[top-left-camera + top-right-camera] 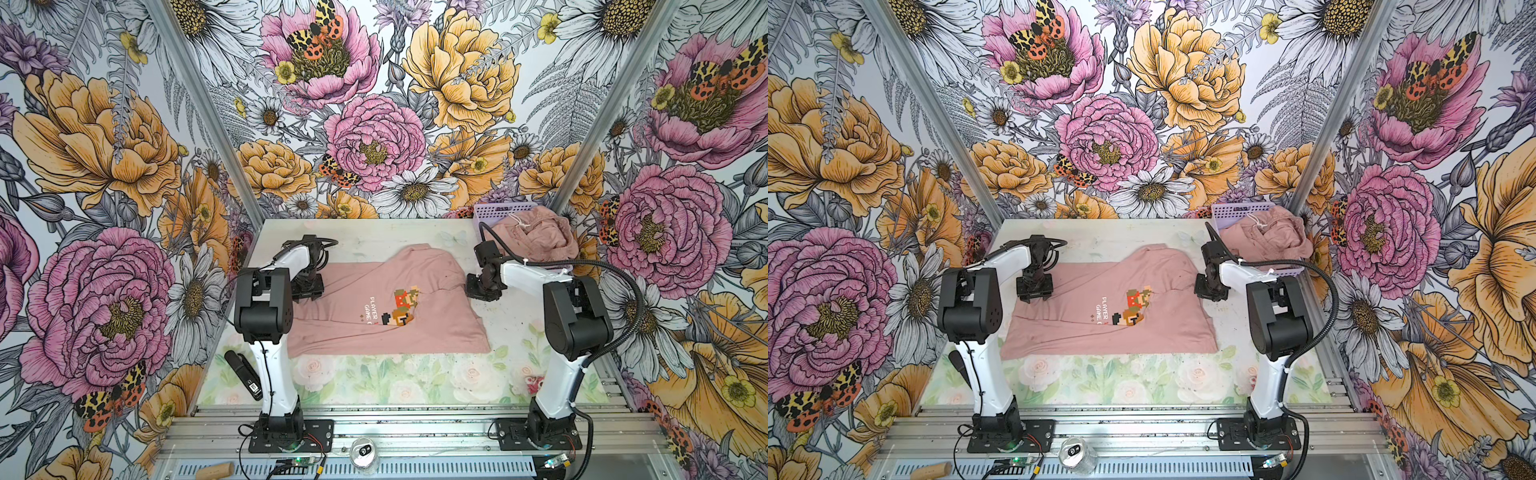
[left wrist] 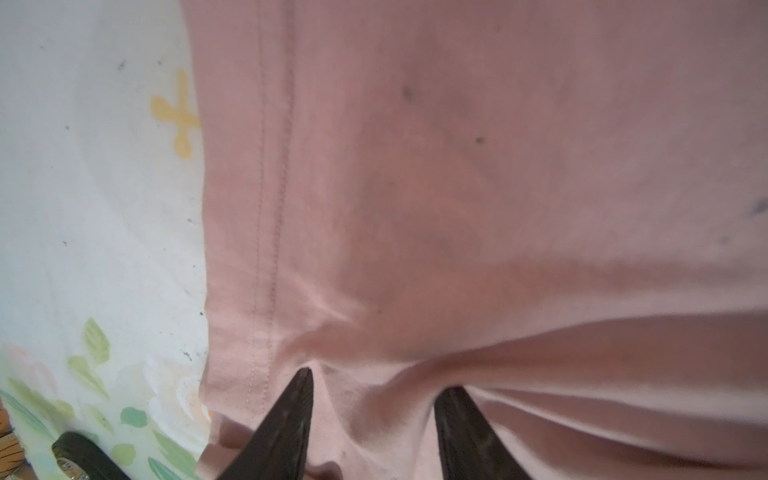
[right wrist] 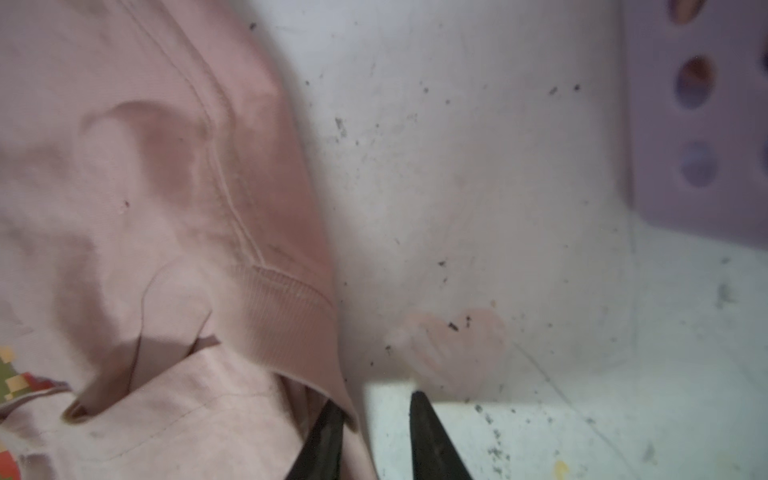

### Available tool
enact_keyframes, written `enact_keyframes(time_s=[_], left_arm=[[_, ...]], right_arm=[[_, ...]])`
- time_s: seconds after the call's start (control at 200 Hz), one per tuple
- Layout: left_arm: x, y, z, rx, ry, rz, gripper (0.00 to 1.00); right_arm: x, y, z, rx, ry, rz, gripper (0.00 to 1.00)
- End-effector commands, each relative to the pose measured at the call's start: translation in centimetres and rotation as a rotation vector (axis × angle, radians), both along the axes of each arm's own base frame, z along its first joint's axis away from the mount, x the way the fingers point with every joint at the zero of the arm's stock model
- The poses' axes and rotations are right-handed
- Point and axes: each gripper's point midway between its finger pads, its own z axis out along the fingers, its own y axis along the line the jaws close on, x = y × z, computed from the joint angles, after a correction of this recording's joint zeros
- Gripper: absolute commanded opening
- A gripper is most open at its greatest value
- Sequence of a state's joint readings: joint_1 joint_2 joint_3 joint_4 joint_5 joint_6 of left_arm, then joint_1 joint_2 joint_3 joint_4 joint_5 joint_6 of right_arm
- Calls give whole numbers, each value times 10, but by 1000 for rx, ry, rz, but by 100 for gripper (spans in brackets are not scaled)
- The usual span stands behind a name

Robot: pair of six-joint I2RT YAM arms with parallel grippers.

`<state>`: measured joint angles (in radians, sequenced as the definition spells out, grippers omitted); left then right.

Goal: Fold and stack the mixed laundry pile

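Table (image 1: 374, 382) front lies open before the T-shirt (image 1: 353, 286); basket (image 1: 494, 212) crowds far-right corner.

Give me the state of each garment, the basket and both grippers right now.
T-shirt: spread on the table, print up, partly folded over itself.
Basket: upright at the table's far right corner.
Drawstring piece: crumpled in the basket, unfolded.
Left gripper: jaws apart, tips pressed into the T-shirt near its hem.
Right gripper: jaws apart at the T-shirt's collar edge.
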<state>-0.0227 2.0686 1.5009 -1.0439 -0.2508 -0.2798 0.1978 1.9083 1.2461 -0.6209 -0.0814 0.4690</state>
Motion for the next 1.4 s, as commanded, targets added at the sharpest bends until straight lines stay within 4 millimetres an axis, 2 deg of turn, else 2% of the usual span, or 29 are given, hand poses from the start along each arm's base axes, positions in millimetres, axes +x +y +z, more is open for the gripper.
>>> enact_keyframes(time_s=[0.0,0.1,0.275,0.836,1.056,1.201,1.301,1.391], left_arm=[[-6,22,-34,56,56,22,49],[-6,24,-34,55,55,23,49],[-6,23,-34,53,57,21,49],[-5,23,-34,50,58,11,49],[-5,23,-35,51,60,7,49],[-5,21,-34,51,61,-1,49],[-6,21,-33,50,59,-2,49],[-7,20,-33,50,62,-2,49]], right_arm=[[5,4,-11,9,-7,19,29],[5,3,-11,-7,-12,28,23],[2,-7,-13,-32,-1,8,0],[0,-53,4,-233,-11,-28,0],[3,-57,6,-258,-21,-29,0],[5,-42,9,-182,-14,1,0],[-9,-37,15,-144,11,1,18],[-22,-35,21,-118,18,-3,24]])
